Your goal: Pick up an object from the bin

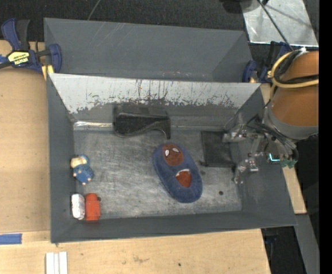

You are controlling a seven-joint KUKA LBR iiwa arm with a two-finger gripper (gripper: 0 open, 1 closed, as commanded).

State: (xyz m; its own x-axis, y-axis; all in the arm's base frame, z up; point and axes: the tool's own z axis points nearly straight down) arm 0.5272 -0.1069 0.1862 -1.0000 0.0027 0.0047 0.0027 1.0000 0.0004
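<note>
My gripper (pixel 236 156) hangs at the right end of the bin, just above the floor, beside the right wall. Its two metal fingers stand apart, open, with nothing held between them. A flat black square pad (pixel 214 147) lies right next to it on the left, its right edge close to the fingers. Further left, in the middle of the bin, lies a blue slipper (pixel 178 174) with two red-brown patches on top.
A black, elongated thing (pixel 140 124) lies against the back wall. A small blue and yellow toy figure (pixel 82 169) and a red and white block (pixel 86 206) sit at the left end. The arm's orange cover stands over the right rim.
</note>
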